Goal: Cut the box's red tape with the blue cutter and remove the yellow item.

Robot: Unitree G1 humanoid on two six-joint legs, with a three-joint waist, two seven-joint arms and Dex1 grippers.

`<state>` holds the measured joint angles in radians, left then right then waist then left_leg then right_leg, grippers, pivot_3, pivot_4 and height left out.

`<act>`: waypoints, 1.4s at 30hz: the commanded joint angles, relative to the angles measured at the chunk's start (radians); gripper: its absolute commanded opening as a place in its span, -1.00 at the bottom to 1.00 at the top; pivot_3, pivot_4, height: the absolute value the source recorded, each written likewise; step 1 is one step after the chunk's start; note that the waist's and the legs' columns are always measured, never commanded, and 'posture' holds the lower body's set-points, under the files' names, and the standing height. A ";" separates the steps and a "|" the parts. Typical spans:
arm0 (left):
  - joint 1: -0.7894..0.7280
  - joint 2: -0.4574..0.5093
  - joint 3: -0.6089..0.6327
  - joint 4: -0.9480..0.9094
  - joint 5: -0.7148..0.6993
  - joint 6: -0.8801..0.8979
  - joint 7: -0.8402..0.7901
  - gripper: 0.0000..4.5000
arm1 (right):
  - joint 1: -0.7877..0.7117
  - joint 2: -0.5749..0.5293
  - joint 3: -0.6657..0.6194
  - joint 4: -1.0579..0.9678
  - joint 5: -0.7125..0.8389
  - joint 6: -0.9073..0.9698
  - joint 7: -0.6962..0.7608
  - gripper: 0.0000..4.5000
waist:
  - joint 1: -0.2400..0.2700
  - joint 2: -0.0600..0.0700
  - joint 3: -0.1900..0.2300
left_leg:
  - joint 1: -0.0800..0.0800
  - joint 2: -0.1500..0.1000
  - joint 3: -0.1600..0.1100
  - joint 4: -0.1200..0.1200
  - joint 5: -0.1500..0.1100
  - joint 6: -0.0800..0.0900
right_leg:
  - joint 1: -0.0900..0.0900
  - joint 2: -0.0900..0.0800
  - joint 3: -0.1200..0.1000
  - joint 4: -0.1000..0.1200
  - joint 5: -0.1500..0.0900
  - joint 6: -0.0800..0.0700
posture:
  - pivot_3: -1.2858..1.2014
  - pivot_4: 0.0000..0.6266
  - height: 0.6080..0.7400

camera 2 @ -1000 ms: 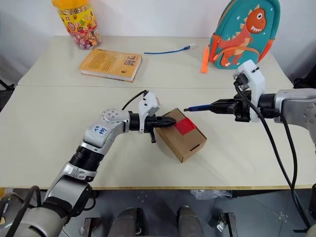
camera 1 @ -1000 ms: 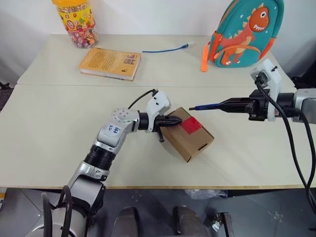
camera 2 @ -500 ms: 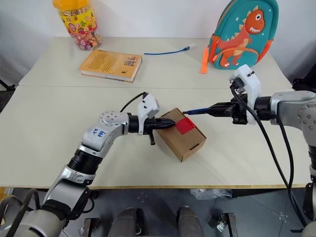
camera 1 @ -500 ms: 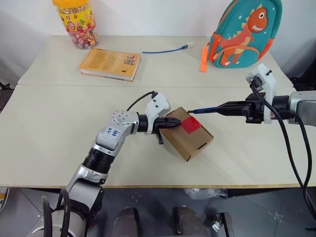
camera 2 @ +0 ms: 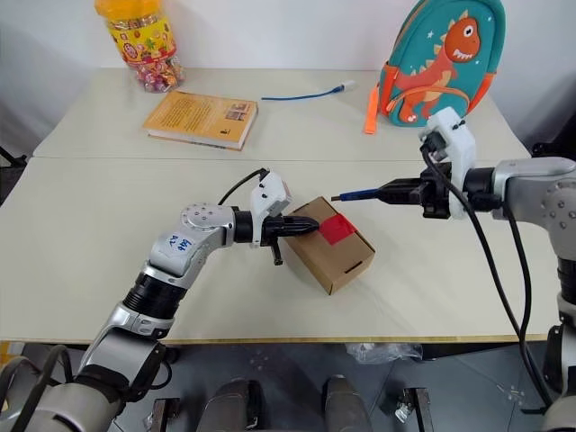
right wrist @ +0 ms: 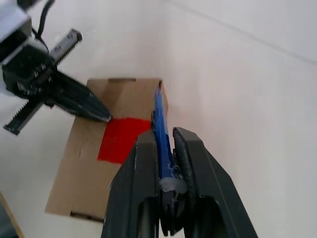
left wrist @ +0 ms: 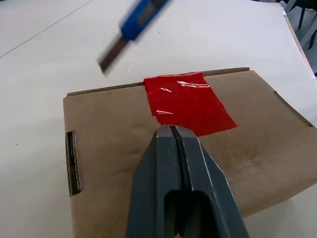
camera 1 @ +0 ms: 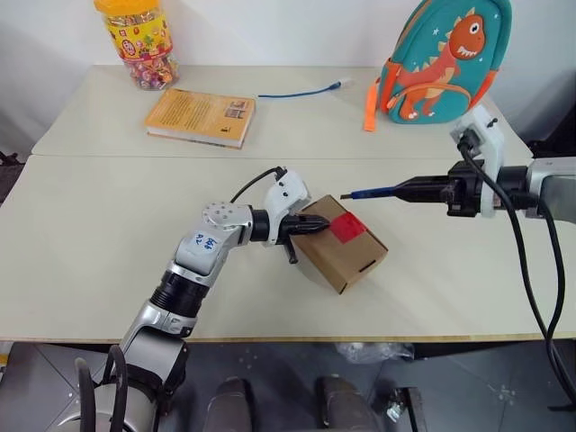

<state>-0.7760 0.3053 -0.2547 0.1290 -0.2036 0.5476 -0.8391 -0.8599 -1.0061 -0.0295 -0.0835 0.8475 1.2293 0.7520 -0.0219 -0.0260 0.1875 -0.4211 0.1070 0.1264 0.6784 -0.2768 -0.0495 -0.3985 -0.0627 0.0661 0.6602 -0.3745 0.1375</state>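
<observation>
The brown cardboard box lies slanted on the near table, with the red tape on its top. My left gripper is shut, and its tips rest on the box top at the edge of the red tape. My right gripper is shut on the blue cutter. The cutter is held slanting down, and its dark tip hangs just above the box's far edge, near the tape. In the right wrist view the blue cutter points over the box. The yellow item is out of view.
On the far table stand a yellow-lidded candy jar, an orange-yellow book, a thin blue cable and a teal dinosaur backpack. A seam separates the two tables. The table front edge runs close below the box.
</observation>
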 commanded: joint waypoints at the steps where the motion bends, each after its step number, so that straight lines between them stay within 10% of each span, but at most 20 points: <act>1: 0.020 0.003 -0.020 -0.006 0.017 0.019 0.002 -1.00 | -0.008 0.004 -0.041 -0.013 -0.009 -0.008 0.016 -0.93 | 0.000 0.000 0.000 | 0.000 0.000 0.000 0.000 0.000 0.000 | 0.000 0.000 0.000 0.000 0.000 0.000 | 0.03 -0.52 1.00; 42: 0.028 0.007 -0.023 -0.031 0.016 0.046 0.004 -1.00 | 0.047 0.062 -0.056 -0.046 -0.082 -0.020 0.036 -0.93 | -0.003 0.000 0.000 | 0.000 0.000 0.000 0.001 0.000 0.000 | 0.001 0.000 0.000 0.001 0.000 0.000 | 0.03 -0.52 1.00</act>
<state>-0.7712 0.3088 -0.2548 0.1040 -0.2034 0.5799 -0.8364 -0.8071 -0.9393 -0.0652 -0.0949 0.7657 1.2074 0.7816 -0.0245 -0.0259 0.1874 -0.4208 0.1069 0.1262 0.6798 -0.2768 -0.0494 -0.3976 -0.0628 0.0661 0.6610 -0.3744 0.1375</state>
